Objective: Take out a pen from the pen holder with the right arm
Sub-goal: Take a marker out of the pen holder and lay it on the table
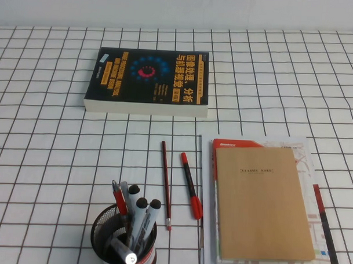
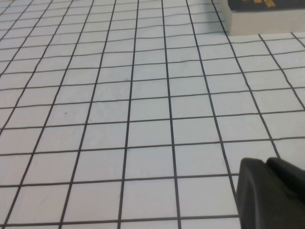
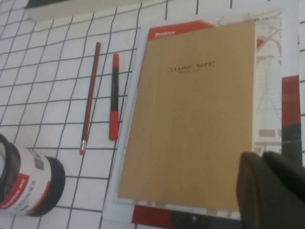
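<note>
A black mesh pen holder (image 1: 123,240) stands at the table's near edge, left of centre, with several markers and pens (image 1: 140,215) upright in it. The right wrist view shows its side (image 3: 28,186). A red pen (image 1: 192,186) and a dark red pencil (image 1: 166,184) lie flat on the cloth just right of it. My right gripper (image 3: 264,162) is shut and empty, hovering over the near part of the brown notebook (image 3: 195,109), apart from the holder. My left gripper (image 2: 267,164) is shut over bare checked cloth. Neither arm appears in the high view.
A thick black book (image 1: 149,80) lies at the back, left of centre. The brown notebook (image 1: 261,201) rests on a stack of papers at the front right. White cloth with a black grid (image 1: 48,150) covers the table.
</note>
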`<act>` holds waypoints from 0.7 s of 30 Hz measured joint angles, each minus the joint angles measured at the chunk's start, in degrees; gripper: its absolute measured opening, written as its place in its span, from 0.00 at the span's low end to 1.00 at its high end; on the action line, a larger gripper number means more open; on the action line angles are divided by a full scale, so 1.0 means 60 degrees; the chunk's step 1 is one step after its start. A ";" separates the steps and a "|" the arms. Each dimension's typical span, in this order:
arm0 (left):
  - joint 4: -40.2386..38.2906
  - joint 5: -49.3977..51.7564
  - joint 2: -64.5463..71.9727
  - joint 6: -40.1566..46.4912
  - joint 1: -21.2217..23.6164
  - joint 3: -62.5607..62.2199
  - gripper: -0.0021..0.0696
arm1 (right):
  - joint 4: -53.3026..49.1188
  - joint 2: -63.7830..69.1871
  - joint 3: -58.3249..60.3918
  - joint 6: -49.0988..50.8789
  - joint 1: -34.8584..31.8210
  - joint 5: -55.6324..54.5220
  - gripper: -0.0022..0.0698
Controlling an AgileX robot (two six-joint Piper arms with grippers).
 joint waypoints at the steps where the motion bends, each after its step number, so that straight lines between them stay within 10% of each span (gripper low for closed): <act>1: 0.0000 0.0000 0.0000 0.0000 0.0000 0.0000 0.02 | 0.0000 0.0308 -0.0147 -0.0044 0.0000 0.0041 0.01; 8: 0.0000 0.0000 0.0000 0.0000 0.0000 0.0000 0.02 | -0.0272 0.2439 -0.1534 -0.0101 0.1370 -0.0408 0.01; 21: 0.0000 0.0000 0.0000 0.0000 0.0000 0.0000 0.02 | -0.0882 0.5336 -0.2517 -0.0101 0.7219 -0.5097 0.01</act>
